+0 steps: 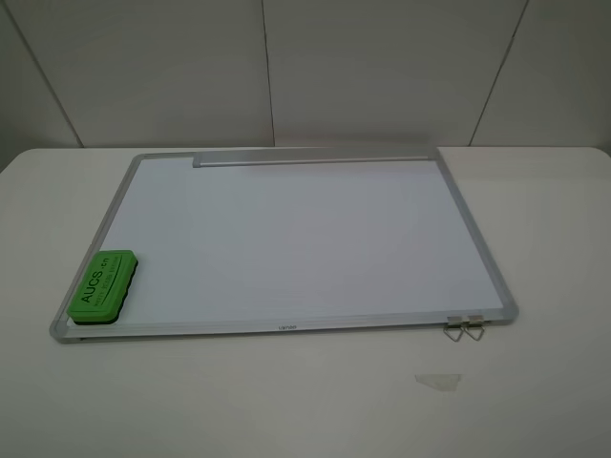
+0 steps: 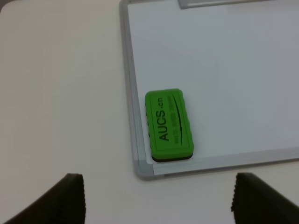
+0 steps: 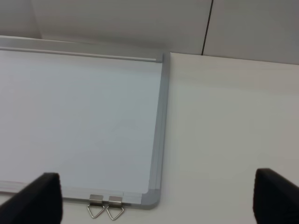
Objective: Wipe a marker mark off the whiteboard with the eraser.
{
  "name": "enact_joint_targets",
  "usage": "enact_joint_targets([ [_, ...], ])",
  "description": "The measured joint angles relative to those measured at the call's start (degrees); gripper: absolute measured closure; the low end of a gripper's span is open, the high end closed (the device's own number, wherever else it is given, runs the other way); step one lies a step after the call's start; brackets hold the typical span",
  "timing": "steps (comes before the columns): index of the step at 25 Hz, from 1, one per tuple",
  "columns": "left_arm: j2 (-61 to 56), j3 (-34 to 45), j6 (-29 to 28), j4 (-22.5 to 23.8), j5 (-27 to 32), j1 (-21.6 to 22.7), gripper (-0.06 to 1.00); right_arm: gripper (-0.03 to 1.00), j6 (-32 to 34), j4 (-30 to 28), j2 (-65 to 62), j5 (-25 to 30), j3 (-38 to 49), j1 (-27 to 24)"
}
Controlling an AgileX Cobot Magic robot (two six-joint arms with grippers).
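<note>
The whiteboard [image 1: 286,239] lies flat on the table, its silver frame all in view. The green eraser [image 1: 102,284] rests lettering up on the board's near left corner, tight against the frame. No marker mark shows anywhere on the white surface. In the left wrist view the eraser [image 2: 169,125] lies beyond my left gripper [image 2: 161,205], which hangs open above the table just off the board's corner [image 2: 145,170]. My right gripper [image 3: 156,205] is open too, in front of the near right corner of the whiteboard [image 3: 156,196]. Neither gripper shows in the exterior high view.
A grey tray strip [image 1: 315,156] runs along the board's far edge. Two wire hooks [image 1: 465,328] hang off the near right edge, also seen as wire hooks [image 3: 105,207] in the right wrist view. A small pale scrap [image 1: 437,381] lies on the white table in front.
</note>
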Motion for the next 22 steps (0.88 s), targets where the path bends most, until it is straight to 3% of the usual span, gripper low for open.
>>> enact_joint_targets([
  [22,-1.2,0.1,0.0,0.0,0.0,1.9,0.28,0.15,0.0,0.0,0.0,0.0,0.0,0.0],
])
